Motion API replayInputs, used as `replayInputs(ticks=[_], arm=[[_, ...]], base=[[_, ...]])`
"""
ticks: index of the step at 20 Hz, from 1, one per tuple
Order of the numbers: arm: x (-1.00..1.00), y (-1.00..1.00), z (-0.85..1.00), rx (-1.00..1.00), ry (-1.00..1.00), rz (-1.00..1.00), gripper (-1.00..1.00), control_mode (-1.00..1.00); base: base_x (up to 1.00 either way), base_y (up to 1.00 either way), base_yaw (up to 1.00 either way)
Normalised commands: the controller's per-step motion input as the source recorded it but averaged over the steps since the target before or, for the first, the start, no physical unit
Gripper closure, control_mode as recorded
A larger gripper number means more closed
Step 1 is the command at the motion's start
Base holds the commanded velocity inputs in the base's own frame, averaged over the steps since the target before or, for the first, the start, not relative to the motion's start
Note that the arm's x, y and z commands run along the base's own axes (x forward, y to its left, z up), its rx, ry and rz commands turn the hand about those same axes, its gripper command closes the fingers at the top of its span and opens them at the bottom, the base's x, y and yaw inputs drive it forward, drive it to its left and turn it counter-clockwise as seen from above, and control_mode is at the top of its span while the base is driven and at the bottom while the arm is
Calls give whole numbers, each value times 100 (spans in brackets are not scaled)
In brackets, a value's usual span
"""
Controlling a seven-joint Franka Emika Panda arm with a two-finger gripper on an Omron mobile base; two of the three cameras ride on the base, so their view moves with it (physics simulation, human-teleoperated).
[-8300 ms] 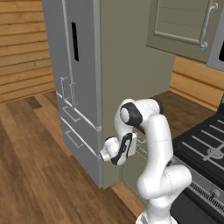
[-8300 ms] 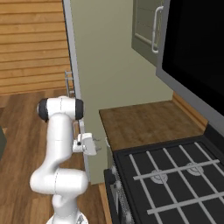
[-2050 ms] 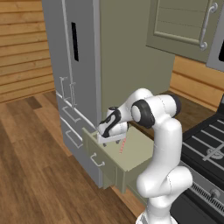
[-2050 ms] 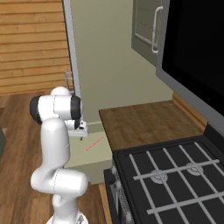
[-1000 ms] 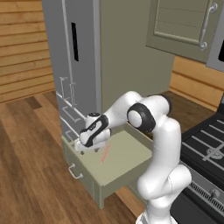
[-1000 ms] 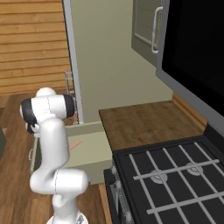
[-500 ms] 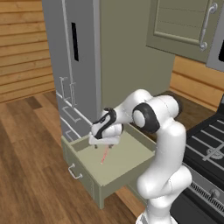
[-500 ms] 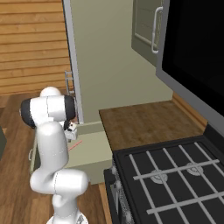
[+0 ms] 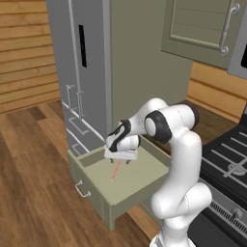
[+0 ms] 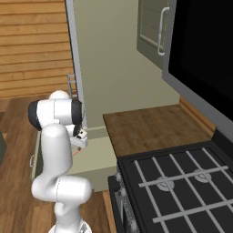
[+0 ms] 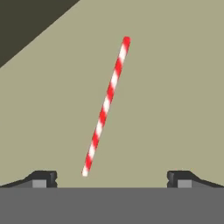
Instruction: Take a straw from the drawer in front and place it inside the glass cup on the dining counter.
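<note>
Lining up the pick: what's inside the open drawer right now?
Inside the drawer, one straw with red and white stripes lies flat on the bare floor, with the open gripper above it. The arm and hand cover part of the floor from the base views.

Robot arm (image 9: 181, 159): glossy white, rounded tubular links joined by dark grey to black joint rings, rising from a bulbous white base. Gripper (image 9: 120, 159): flat white body, black-trimmed wrist, two small dark finger tips (image 11: 43, 178) with pale grey pads.
</note>
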Motion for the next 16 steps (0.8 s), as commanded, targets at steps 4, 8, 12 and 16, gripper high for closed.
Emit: replayInputs(ticks=[4,8,12,16], arm=[[41,0,-25,-4,3,-10,-100,-100],[42,0,-36,-8,4,-9,-100,-100],[29,0,-40,-9,1,-7,-100,-100],[26,2,-34,-6,1,-4,-100,-100]], base=[[0,0,0],[0,0,0],[0,0,0],[0,0,0]])
